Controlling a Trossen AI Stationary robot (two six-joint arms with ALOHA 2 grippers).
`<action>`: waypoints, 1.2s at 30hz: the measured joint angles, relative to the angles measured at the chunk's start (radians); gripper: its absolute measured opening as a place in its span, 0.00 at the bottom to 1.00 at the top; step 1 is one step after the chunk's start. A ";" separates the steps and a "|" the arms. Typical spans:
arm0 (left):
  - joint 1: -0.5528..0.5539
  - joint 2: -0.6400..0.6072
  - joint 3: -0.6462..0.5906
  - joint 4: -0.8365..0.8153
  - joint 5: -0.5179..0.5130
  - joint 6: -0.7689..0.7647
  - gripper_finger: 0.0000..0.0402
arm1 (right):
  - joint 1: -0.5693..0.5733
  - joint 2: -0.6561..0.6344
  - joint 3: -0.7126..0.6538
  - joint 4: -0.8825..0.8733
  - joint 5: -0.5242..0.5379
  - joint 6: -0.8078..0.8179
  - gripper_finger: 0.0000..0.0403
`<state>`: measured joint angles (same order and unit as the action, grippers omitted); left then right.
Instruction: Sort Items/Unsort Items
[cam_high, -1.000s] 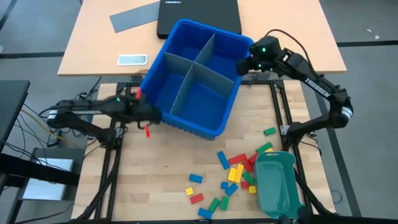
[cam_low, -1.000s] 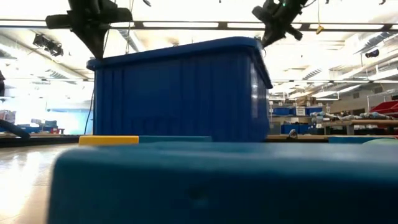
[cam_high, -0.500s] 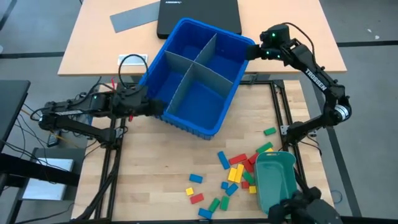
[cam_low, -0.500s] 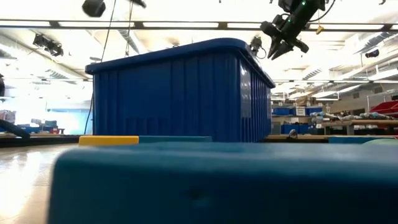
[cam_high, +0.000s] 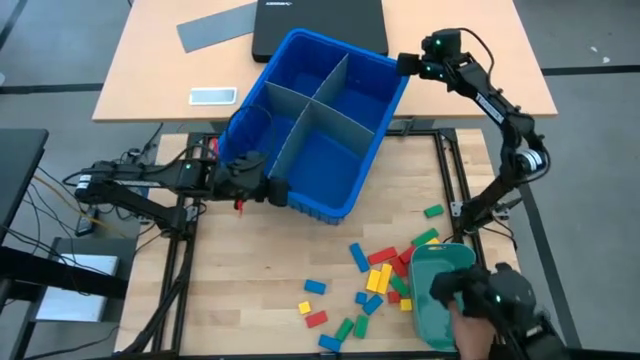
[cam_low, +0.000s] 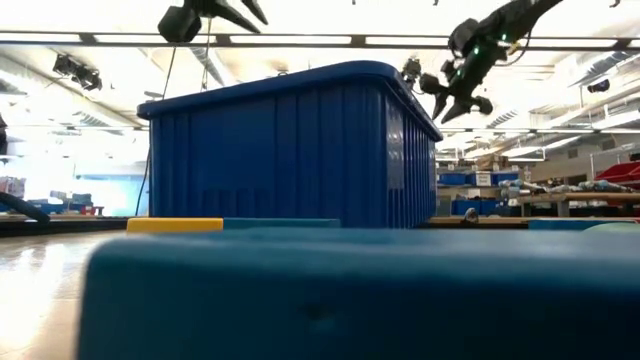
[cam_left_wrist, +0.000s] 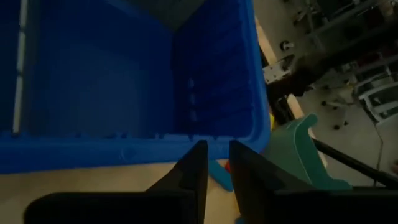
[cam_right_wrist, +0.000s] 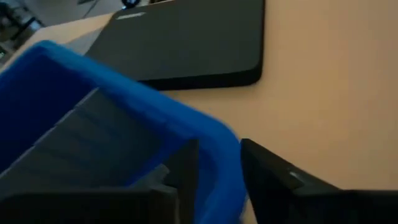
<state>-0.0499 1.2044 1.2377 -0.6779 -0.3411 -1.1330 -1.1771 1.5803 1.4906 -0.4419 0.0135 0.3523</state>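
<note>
Blocks (cam_high: 378, 278) are lying on the bench (cam_high: 260, 290); I'm seeing both end effectors, left (cam_left_wrist: 216, 163) and right (cam_right_wrist: 217, 163), parted, in the air near the blue bin's (cam_high: 330, 150) rim.

The pale wooden surface (cam_high: 270, 300) carries a big blue divided bin (cam_high: 310, 125) at upper centre, scattered coloured blocks (cam_high: 372, 280) at lower right, and a teal tray (cam_high: 442, 290) beside them.
</note>
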 joint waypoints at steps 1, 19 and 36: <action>-0.004 0.003 0.000 0.003 0.007 -0.003 0.16 | -0.014 0.017 0.000 0.009 -0.008 0.005 0.25; -0.147 0.075 0.001 -0.546 -0.074 -0.210 0.01 | -0.128 0.149 0.001 0.101 -0.419 0.023 0.01; -0.001 0.107 0.000 -0.677 -0.137 -0.072 0.00 | -0.055 -0.007 0.000 -0.286 -0.460 -0.068 0.00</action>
<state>-0.0513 1.3109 1.2377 -1.3553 -0.4786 -1.2046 -1.2317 1.5735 1.4902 -0.7276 -0.4465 0.2846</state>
